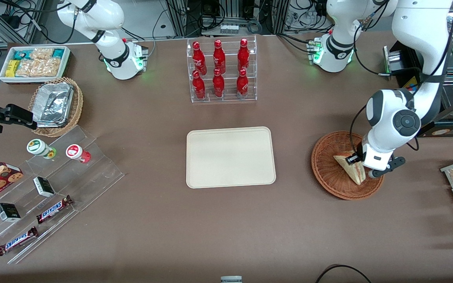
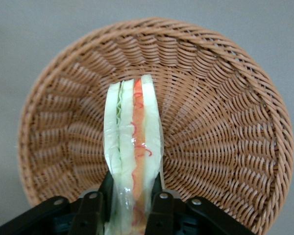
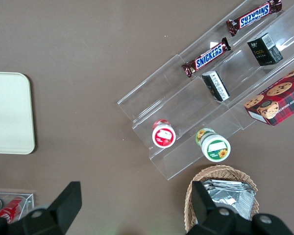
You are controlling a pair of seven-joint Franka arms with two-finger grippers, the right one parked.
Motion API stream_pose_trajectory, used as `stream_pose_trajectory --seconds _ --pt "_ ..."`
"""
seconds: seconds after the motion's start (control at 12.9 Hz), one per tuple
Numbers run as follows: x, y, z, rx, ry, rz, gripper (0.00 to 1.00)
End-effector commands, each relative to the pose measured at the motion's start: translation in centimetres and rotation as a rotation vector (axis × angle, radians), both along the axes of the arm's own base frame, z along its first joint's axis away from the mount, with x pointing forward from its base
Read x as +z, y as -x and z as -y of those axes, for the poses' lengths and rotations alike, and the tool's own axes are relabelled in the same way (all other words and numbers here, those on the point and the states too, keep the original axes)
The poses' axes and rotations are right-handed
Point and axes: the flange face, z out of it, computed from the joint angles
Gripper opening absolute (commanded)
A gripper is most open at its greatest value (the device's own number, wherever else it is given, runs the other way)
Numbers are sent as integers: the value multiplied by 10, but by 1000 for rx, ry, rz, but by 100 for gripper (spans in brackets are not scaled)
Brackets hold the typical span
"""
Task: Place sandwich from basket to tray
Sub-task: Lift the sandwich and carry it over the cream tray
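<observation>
The sandwich [image 2: 134, 147] sits in the basket [image 1: 328, 173], standing on edge with its layered cut face showing pale bread, green and red-orange filling. The gripper [image 2: 132, 205] is just above the basket, its two fingers [image 2: 99, 208] clamped on the wedge's broad faces near one end, so most of the wedge sticks out unsupported past the pads. In the front view the wedge lies over about the middle of the basket floor, under the wrist. The basket rests on the bench toward the working arm's end; the tray [image 1: 230, 157] lies bare at mid-bench, well apart from the basket, with a rack of red bottles [image 1: 220, 70] farther from the front camera than the tray. The risks I see: the grip is near one end of a soft thing, so on lifting the wedge may droop, twist or slide out; too hard a squeeze could crush the bread or push filling out; and a low carry might catch the basket rim and drag the basket along.
</observation>
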Motion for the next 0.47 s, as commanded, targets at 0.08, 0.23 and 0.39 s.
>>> stream_pose_trajectory --seconds 0.08,0.23,0.39 --pt "107 -22 7 -21 -49 -69 0" --pt "174 -35 40 -48 -37 -83 0" --pt "224 -47 80 -76 64 -51 0"
